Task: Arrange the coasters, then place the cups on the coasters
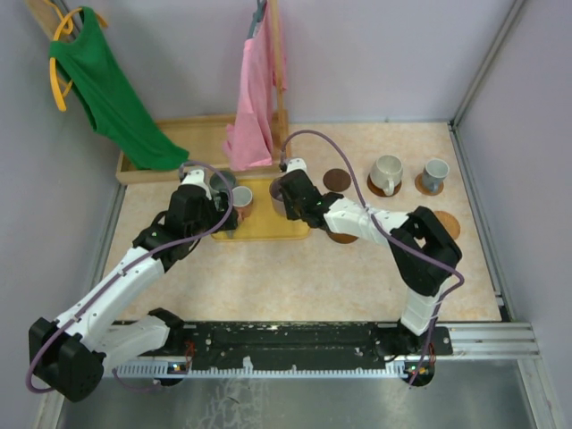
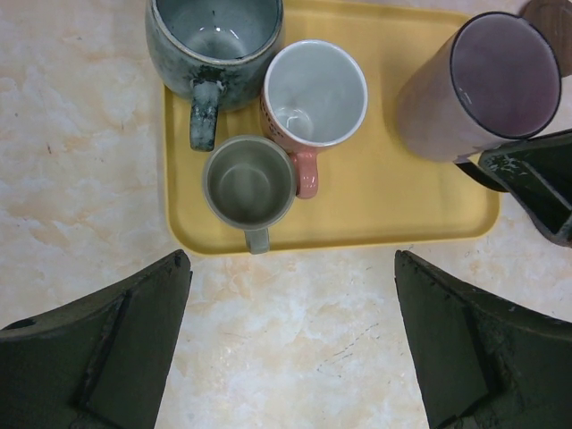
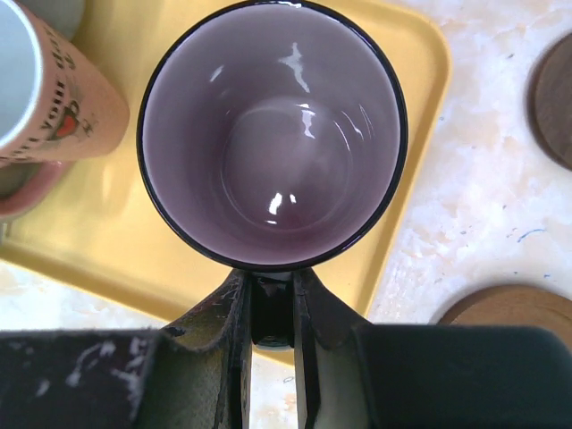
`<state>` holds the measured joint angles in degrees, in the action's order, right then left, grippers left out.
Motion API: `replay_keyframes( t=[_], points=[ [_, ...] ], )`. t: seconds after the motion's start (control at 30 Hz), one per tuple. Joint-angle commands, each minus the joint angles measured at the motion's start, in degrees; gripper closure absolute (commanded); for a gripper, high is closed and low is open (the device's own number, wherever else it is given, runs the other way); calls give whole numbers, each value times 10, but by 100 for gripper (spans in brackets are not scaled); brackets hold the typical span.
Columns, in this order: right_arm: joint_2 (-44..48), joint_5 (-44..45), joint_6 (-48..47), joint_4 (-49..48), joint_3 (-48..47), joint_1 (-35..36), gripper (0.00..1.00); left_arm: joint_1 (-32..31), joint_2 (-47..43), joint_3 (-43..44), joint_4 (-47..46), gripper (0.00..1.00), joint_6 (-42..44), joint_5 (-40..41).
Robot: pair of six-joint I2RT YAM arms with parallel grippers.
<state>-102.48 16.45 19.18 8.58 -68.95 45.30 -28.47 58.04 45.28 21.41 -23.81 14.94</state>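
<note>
A mauve cup (image 3: 268,134) (image 2: 487,89) (image 1: 280,193) is over the right end of the yellow tray (image 3: 416,71), and my right gripper (image 3: 273,308) (image 1: 293,198) is shut on its handle. On the tray stand a dark grey-green cup (image 2: 214,36), a pinkish cup (image 2: 315,94) and a small grey-green cup (image 2: 250,181). My left gripper (image 2: 290,340) (image 1: 221,214) hangs open over the bare table just in front of the tray. A cream cup (image 1: 386,172) and a blue-grey cup (image 1: 435,173) each sit on a coaster. Empty coasters lie at the back (image 1: 337,180), under the right arm (image 1: 342,237) and at the right (image 1: 450,223).
A wooden rack base (image 1: 206,134) runs along the back wall. A green garment (image 1: 107,89) and a pink one (image 1: 253,107) hang down over it. Walls close the table on the left, back and right.
</note>
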Motion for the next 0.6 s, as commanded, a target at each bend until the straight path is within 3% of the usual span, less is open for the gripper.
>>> replay_keyframes(
  t=[0.0,0.57],
  points=[
    [72,32,5,-56,-12,2,100,3,0,-1,-16,0,-5,-6],
    [213,54,-21,0,44,-11,100,3,3,-1,-24,0,-2,-13]
  ],
)
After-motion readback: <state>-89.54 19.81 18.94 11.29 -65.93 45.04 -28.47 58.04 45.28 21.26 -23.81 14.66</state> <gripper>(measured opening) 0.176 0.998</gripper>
